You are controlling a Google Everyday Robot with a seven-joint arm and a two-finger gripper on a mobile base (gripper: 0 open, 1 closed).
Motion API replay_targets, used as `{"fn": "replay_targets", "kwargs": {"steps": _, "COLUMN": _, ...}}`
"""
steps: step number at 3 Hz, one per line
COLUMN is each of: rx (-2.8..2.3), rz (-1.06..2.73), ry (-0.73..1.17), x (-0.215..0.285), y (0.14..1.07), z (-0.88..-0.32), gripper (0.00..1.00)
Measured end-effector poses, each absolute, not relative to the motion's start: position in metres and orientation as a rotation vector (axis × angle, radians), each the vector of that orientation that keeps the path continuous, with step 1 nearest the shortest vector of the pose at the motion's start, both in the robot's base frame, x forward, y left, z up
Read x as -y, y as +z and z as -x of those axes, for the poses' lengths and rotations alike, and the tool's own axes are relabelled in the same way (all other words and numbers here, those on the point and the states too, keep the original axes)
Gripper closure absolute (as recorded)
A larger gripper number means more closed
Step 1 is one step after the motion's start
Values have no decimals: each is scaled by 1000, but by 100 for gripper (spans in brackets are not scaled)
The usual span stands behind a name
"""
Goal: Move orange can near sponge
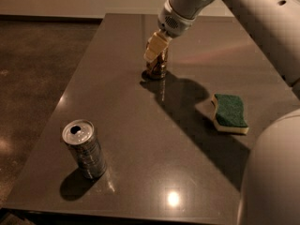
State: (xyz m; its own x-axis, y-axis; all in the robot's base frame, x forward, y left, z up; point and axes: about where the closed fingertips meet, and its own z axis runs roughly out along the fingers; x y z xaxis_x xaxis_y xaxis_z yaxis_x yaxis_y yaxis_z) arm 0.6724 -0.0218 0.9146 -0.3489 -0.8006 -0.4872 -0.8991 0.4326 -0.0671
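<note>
The orange can (pixel 157 68) stands upright on the dark table (pixel 122 121), in the far middle part. My gripper (pixel 156 47) comes down from the upper right and sits right at the can's upper half, hiding its top. The sponge (pixel 229 113), dark green on top with a pale yellow base, lies flat to the right and nearer the camera, about two can-lengths from the orange can.
A silver-grey can (pixel 85 148) with an opened top stands upright near the table's front left corner. My arm (pixel 253 18) crosses the upper right, and part of the robot's body (pixel 274 182) fills the lower right. The floor (pixel 33 69) lies to the left.
</note>
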Motion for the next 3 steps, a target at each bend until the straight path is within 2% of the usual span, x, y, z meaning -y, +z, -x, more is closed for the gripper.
{"fn": "replay_targets", "kwargs": {"steps": 2, "rx": -2235, "rz": 1410, "ry": 283, "x": 41, "y": 927, "z": -662, "gripper": 88}}
{"fn": "replay_targets", "kwargs": {"steps": 3, "rx": -2254, "rz": 1379, "ry": 289, "x": 65, "y": 935, "z": -644, "gripper": 100}}
